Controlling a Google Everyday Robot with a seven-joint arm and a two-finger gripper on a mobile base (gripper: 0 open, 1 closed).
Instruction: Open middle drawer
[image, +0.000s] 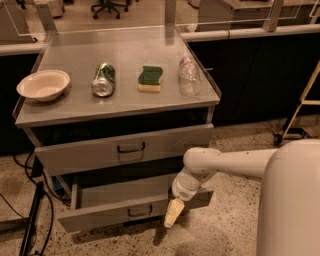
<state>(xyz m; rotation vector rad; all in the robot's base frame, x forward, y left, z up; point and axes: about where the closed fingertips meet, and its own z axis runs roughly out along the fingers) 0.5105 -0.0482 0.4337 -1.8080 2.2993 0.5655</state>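
Pincer (171, 216) before middle drawer (100, 212), right of handle (140, 211).

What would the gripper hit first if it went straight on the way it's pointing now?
The gripper points down, slightly left, by the middle drawer front. Probably the speckled floor first; depth is unclear, so it might touch the front.

We see the gripper (171, 216) at the front of the middle drawer (95, 217), right of its handle (139, 212); that drawer juts out. On the cabinet top (130, 107) sit a bowl (43, 84), can (103, 79), sponge (150, 78) and bottle (189, 75).
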